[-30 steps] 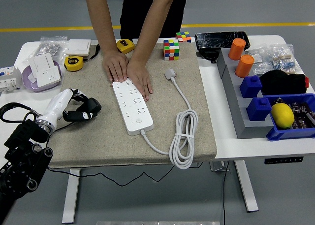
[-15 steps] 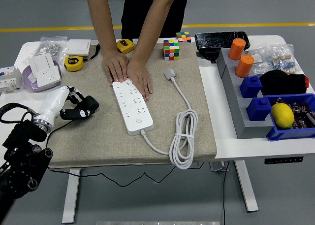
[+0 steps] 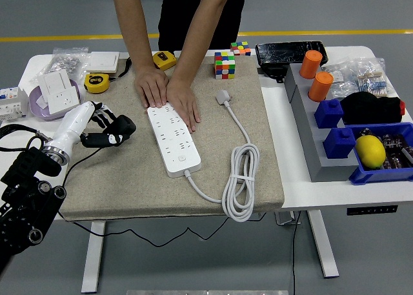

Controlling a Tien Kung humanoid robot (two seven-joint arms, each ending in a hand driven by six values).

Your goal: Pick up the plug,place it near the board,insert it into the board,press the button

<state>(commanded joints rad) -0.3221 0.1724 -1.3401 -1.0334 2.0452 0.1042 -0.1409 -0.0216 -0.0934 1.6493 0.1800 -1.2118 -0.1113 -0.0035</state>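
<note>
One plug (image 3: 223, 96) lies on the beige mat (image 3: 129, 179), near its far edge and well to the right of the power strip (image 3: 173, 140); it is white, small, and joined to a white cable (image 3: 240, 179) that runs down to a loose coil and then back to the near end of the strip. I judge the plug light and hard, with a smooth plastic body that could slip, so the best place to take it is across its two flat sides, not by the cable. The cable looks rather stiff and springy, and it will probably pull a little against the hand when the plug is lifted. The person's two hands (image 3: 168, 95) press flat on the far end of the strip and hold it in place. The left hand (image 3: 106, 132) hovers over the left part of the mat, well apart from the white plug, with its dark fingers loosely bent and a black plug with a black cable held between them. The right hand is not visible. The mat seems rough cloth, which should stop things from sliding. Around it the white table (image 3: 290, 179) is crowded: tape measures (image 3: 97, 82), puzzle cubes (image 3: 224, 66), orange cups (image 3: 310, 64) and blue bins (image 3: 381, 169), so free room is mostly on the mat itself.
</note>
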